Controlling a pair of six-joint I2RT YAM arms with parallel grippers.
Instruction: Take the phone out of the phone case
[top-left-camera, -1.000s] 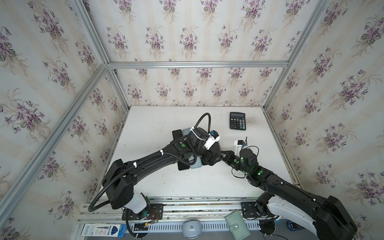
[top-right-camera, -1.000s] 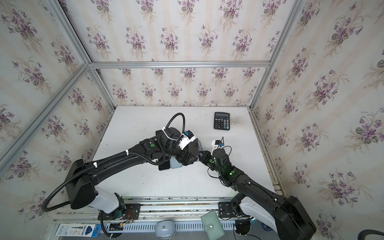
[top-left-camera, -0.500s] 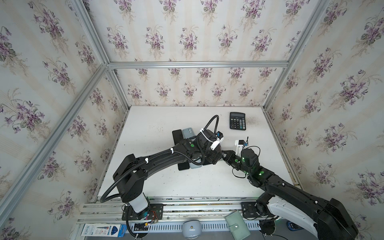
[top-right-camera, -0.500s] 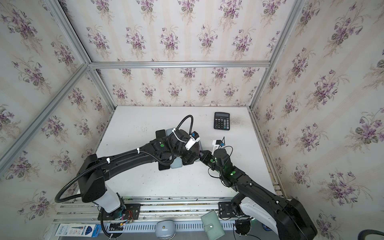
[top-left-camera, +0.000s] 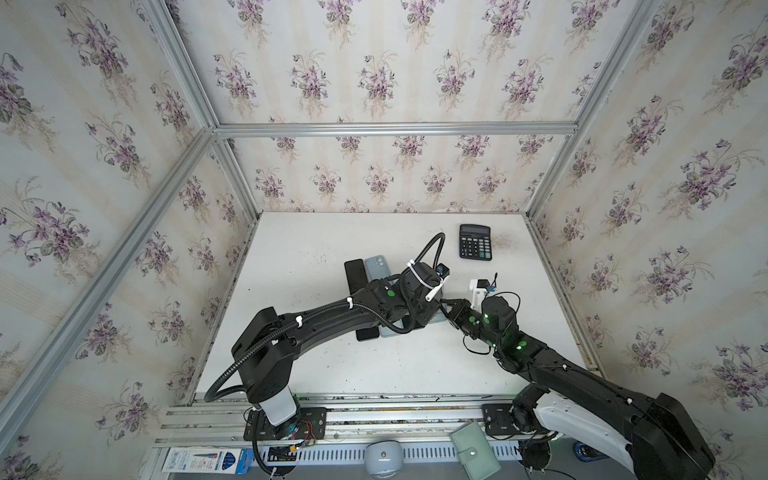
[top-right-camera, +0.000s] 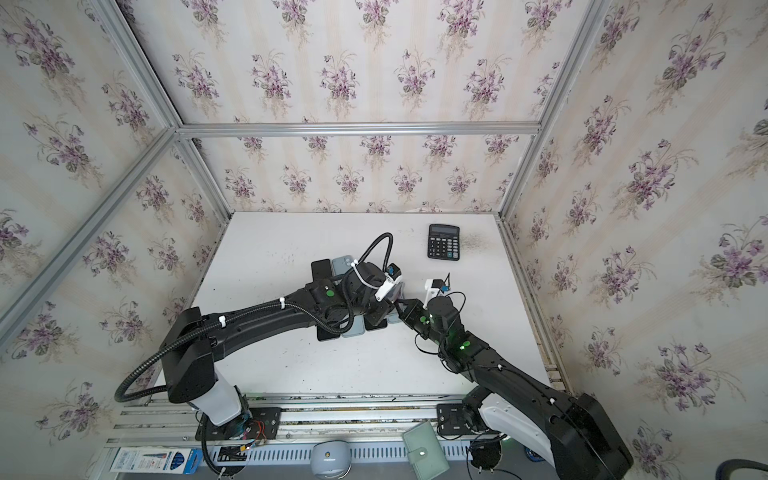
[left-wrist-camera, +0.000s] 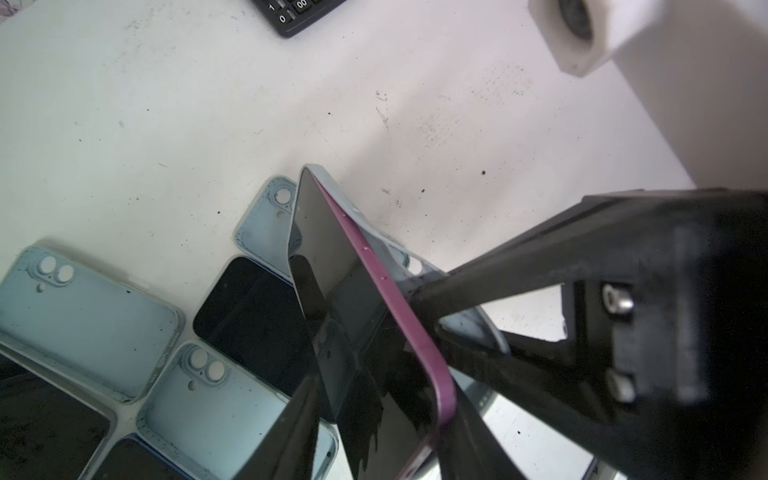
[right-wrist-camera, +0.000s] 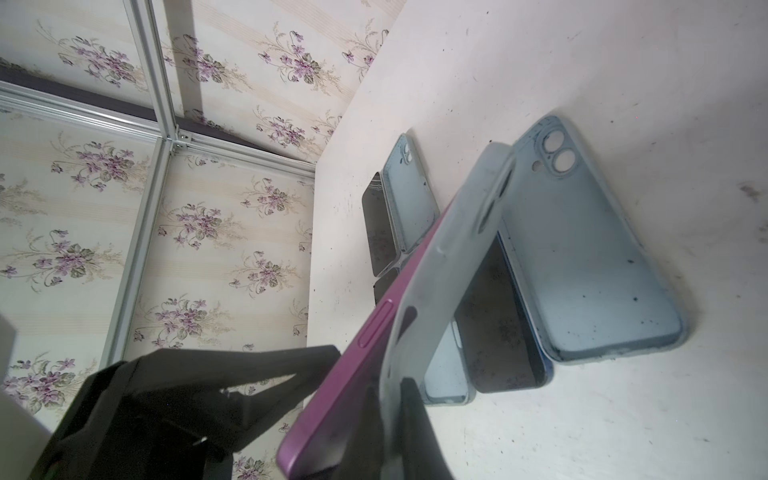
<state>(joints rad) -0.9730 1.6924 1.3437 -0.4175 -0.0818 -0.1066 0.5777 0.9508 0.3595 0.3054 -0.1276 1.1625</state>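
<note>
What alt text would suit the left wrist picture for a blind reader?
A purple-edged black-screened phone stands tilted, partly peeled from its pale blue case, whose edge the right hand pinches. Beside it, empty blue cases lie on the white table.

Back right on surface (top-left-camera: 395, 374): calc (top-left-camera: 475, 242). Mid-surface: cluster of loose cases (left-wrist-camera: 83, 316) & phones (left-wrist-camera: 253, 320). Above it, tilted: phone (left-wrist-camera: 332, 266) in phone case (right-wrist-camera: 469, 232), betw. left end effector (left-wrist-camera: 386, 365) & right end effector (top-left-camera: 449, 308).

Four phones (left-wrist-camera: 253, 324), four phone cases (left-wrist-camera: 83, 316), one calculator (top-left-camera: 475, 242).
</note>
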